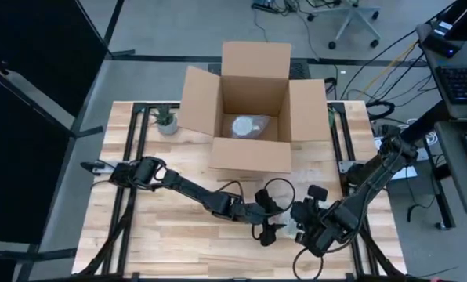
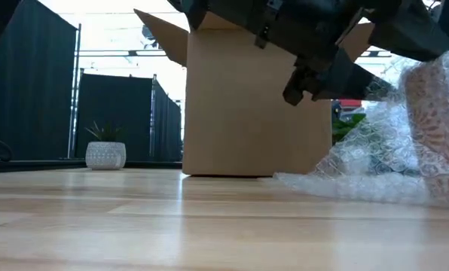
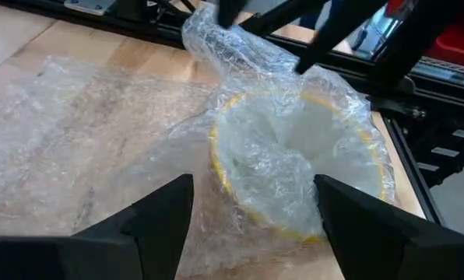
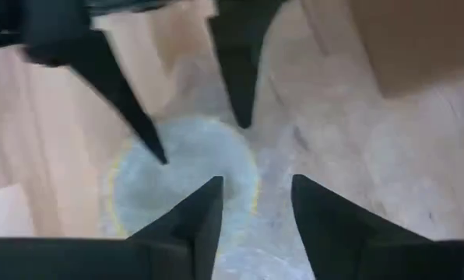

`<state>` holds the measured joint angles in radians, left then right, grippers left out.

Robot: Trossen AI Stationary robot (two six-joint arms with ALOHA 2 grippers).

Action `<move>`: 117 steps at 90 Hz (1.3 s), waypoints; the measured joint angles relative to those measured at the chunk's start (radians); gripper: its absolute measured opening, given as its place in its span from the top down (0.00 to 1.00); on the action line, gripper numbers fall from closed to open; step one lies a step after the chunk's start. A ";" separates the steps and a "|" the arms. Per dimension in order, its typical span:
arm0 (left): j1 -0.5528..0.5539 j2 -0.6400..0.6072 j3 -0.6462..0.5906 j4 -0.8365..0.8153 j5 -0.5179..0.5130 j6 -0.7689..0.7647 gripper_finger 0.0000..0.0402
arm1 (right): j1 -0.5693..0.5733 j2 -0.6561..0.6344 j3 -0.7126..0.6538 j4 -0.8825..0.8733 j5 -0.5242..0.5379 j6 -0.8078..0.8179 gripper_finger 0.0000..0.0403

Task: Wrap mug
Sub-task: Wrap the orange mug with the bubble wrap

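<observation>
The left claw (image 3: 251, 206) hung with fingers apart over the yellow-rimmed mug (image 3: 298, 159), which sat swathed in bubble wrap (image 3: 84, 148) on the counter (image 1: 139, 235) in front of the cardboard box (image 1: 251, 110) (no legible writing anywhere). The right claw (image 4: 255, 198) was likewise spread above it.

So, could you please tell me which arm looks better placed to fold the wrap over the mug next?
Probably the left: its open claw faces the mug squarely, loose bubble wrap spread beside it. The right claw hovers over the rim.
</observation>
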<state>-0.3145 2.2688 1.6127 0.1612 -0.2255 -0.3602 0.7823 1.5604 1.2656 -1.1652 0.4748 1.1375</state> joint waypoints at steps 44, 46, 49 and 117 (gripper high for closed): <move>0.002 0.000 0.001 0.005 0.017 -0.004 0.37 | -0.063 -0.005 -0.320 0.406 -0.085 0.030 0.33; 0.002 -0.003 0.001 0.004 0.017 -0.004 0.37 | -0.063 -0.005 -0.322 0.409 -0.085 0.029 0.33; 0.002 -0.012 0.000 -0.003 0.026 -0.004 0.37 | -0.063 -0.005 -0.322 0.414 -0.087 0.022 0.34; 0.037 -0.230 -0.026 -0.734 -0.064 0.055 0.37 | -0.062 0.001 -0.328 0.435 -0.084 -0.112 0.36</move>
<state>-0.2772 2.0393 1.5868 -0.5725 -0.2893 -0.3057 0.7200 1.5616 0.9375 -0.7300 0.3904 1.0258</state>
